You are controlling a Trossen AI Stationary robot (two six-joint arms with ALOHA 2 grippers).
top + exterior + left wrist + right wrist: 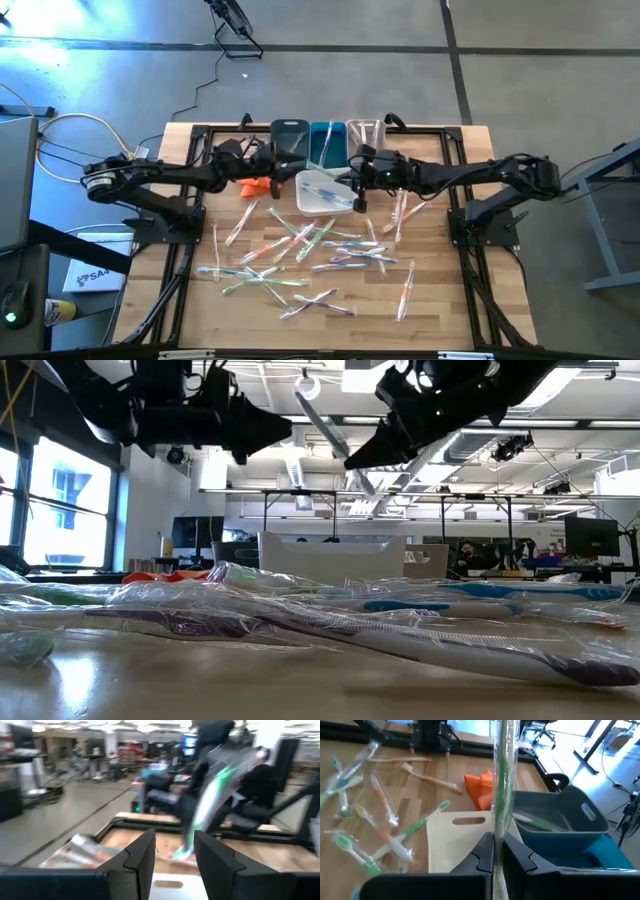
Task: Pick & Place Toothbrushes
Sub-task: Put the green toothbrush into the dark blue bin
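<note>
Many wrapped toothbrushes (300,255) lie scattered flat on the wooden table. My right gripper (497,852) is shut on one green-handled toothbrush in its clear wrapper (502,780), above the white bin (457,845). In the low view this toothbrush (328,428) slants up and to the left from my right gripper (360,455). My left gripper (175,855) is open and faces it from the left. In the low view my left gripper (278,428) stands a little short of the toothbrush. The held toothbrush (212,795) shows beyond my left gripper's fingers. My right gripper pinches the wrapped green toothbrush between its two fingers, on the handle near its lower end (495,827). The fingers lie across it. The long part rises above the fingers and a short piece (370,485) sticks out below. It is lifted clear of the table and bins.
Along the far edge stand a dark grey bin (290,140), a teal bin (327,143) and a clear bin (365,133); the white bin (322,192) holds a few toothbrushes. An orange cloth (258,186) lies left of it. A black frame (470,230) borders the table.
</note>
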